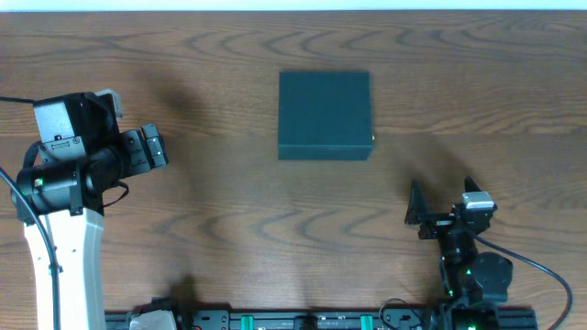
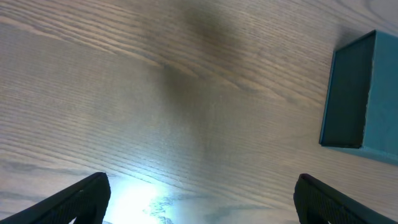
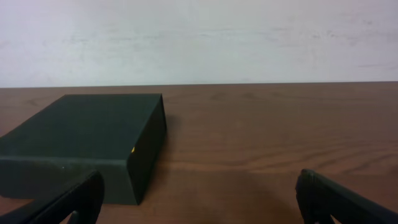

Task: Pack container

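The container (image 1: 325,114), a dark teal-green square box with an open side facing left, sits on the wooden table at the centre back. It also shows at the right edge of the left wrist view (image 2: 360,93) and at the left of the right wrist view (image 3: 87,140). My left gripper (image 1: 151,147) is open and empty, well to the left of the box and above bare table (image 2: 199,199). My right gripper (image 1: 440,203) is open and empty, near the front right, pointing toward the back, past the right of the box (image 3: 199,199).
The wooden table (image 1: 229,202) spans the view. A white wall (image 3: 199,37) stands behind its far edge. A black rail with fittings (image 1: 312,321) runs along the front edge. A cable (image 1: 541,266) trails from the right arm.
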`<state>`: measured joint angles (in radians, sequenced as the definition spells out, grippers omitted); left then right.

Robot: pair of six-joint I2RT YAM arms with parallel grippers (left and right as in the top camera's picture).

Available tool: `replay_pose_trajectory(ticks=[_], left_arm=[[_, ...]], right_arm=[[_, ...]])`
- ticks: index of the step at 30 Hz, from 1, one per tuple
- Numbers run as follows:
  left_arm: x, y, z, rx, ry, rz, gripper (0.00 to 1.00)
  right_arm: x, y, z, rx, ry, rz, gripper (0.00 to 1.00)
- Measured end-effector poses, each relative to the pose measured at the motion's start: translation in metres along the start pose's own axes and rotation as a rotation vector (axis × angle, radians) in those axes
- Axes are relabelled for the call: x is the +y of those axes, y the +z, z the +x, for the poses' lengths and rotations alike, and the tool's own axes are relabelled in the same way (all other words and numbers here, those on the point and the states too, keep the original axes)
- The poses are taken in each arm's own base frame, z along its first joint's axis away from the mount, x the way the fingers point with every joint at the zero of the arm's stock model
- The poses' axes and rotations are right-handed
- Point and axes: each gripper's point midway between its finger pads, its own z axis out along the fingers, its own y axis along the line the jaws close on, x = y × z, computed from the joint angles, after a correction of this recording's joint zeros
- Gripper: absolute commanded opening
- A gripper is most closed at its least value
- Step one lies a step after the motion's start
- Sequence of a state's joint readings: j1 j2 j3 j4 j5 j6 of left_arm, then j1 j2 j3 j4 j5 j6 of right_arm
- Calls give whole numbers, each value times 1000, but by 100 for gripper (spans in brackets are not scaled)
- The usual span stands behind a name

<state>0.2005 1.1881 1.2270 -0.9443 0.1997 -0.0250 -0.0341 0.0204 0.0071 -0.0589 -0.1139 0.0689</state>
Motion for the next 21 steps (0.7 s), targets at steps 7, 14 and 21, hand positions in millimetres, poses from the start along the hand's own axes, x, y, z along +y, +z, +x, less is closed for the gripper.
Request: replay_pose_trajectory(ticks=[7,14,21], left_arm=[[0,0,0,0,0,0,95],[0,-2,14,51,-5,-4,95],[-44,-47,-9,-284,225,86,95]], right_arm=[[0,0,0,0,0,2,99],[0,0,0,2,0,2,99],[-1,0,1,4,0,3,99]])
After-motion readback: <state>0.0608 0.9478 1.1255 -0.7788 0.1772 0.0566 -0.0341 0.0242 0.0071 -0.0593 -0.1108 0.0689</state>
